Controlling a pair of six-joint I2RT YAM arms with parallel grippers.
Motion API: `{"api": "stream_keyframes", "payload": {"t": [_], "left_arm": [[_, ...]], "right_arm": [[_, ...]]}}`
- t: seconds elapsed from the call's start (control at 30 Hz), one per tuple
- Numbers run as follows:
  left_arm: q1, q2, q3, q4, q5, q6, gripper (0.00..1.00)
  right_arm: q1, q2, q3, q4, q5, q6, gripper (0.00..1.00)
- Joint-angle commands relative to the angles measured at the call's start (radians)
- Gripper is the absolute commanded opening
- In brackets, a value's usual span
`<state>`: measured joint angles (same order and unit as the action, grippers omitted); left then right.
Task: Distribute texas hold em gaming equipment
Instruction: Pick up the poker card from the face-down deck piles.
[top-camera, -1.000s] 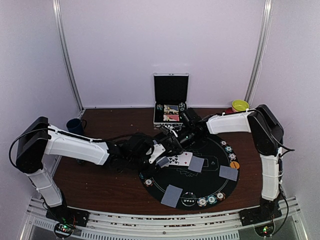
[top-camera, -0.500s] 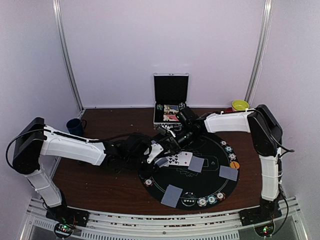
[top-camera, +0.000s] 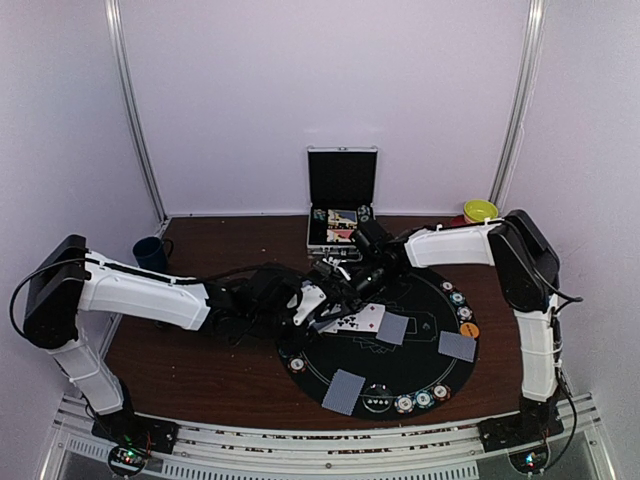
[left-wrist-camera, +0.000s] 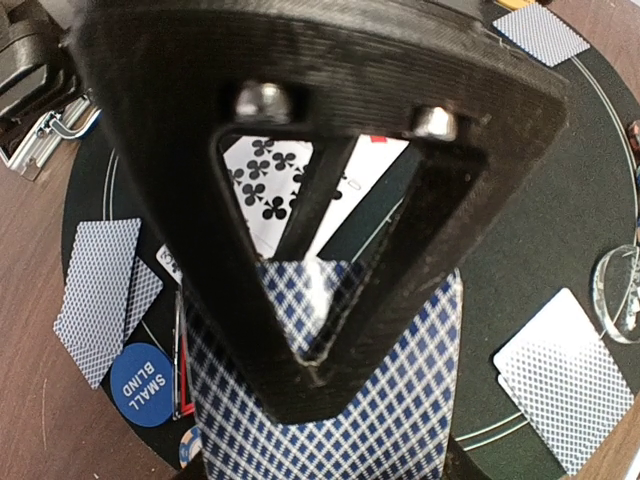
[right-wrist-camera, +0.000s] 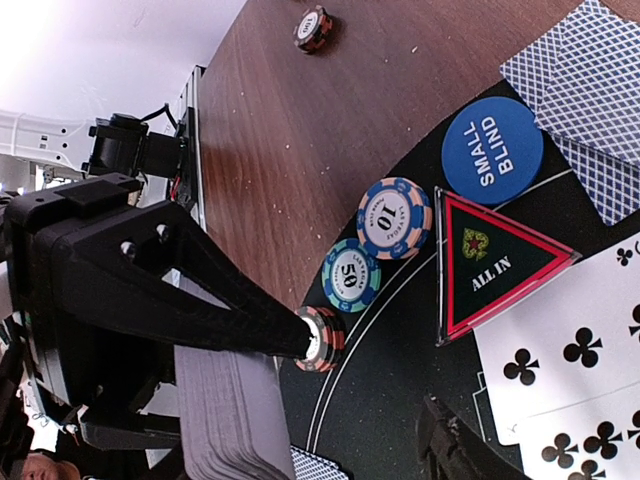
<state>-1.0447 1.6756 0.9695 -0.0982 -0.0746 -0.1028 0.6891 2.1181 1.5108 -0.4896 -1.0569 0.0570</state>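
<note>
Left pincer (top-camera: 325, 308) pinching card deck (left-wrist-camera: 330, 430), centre of top view, above left part of black mat (top-camera: 400, 372). Right pincer (top-camera: 358, 285): spread or pressed, cannot tell. Cards likely light, slick, bendy; peel top card by edge.

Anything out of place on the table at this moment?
Yes. One small stack of poker chips stands alone on the bare wooden table, well off the round black mat at whose edge the other chips sit; it looks like a stray.
</note>
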Motion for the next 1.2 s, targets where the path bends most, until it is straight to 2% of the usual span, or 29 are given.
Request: {"api": "stream_keyframes", "payload": {"t": [0.0, 0.33, 0.57, 0.83, 1.17], "left_arm": [[-0.003, -0.034, -0.007, 0.061, -0.001, -0.001, 0.48], [-0.003, -0.04, -0.008, 0.055, 0.0, 0.0, 0.49], [-0.003, -0.028, -0.005, 0.056, -0.006, -0.002, 0.49], [-0.003, -0.012, 0.001, 0.054, -0.008, 0.0, 0.49], [-0.003, -0.002, 0.001, 0.052, -0.011, 0.003, 0.49]], "right_arm": [[0.004, 0.019, 0.032, -0.039, 0.107, -0.027, 0.6], [-0.033, -0.002, 0.022, -0.072, 0.254, -0.04, 0.5], [-0.039, 0.001, 0.035, -0.106, 0.115, -0.066, 0.41], [-0.039, -0.02, 0.056, -0.154, 0.037, -0.085, 0.31], [-0.04, -0.035, 0.089, -0.236, 0.015, -0.135, 0.23]]}}
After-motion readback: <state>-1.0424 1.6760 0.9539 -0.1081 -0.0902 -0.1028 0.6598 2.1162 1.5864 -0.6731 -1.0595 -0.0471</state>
